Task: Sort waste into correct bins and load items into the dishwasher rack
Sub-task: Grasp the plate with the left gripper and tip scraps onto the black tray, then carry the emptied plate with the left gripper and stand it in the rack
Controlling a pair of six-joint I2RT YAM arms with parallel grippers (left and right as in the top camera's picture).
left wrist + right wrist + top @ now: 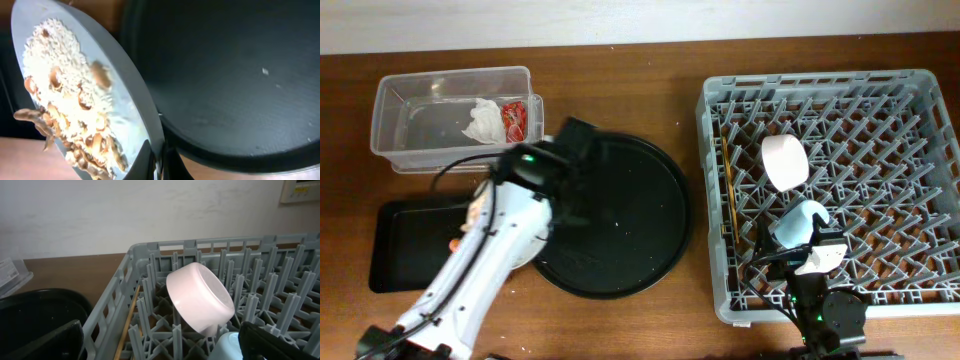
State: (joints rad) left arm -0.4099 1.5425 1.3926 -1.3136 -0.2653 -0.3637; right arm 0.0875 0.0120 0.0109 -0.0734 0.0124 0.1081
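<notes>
My left gripper (159, 165) is shut on the rim of the pale grey-white plate (132, 95). The plate is tilted steeply, and beige rice-like food scraps (60, 95) slide down it above the flat black tray (405, 245). An orange bit (454, 243) shows by the arm there. The clear tub (420, 130) holds the white tissue (482, 121) and red wrapper (516, 118). In the grey rack (920, 100) the white bowl (783, 160) lies on its side, with the light-blue cup (802, 222) and chopsticks (728, 205). My right gripper (165, 350) is open and empty by the cup (225, 347) and bowl (200, 297).
The large round black tray (630, 215) lies between the bins and the rack, partly under my left arm; it also fills the left wrist view (240, 75). A chopstick (131, 315) runs along the rack's left wall. A pale wall stands behind the table.
</notes>
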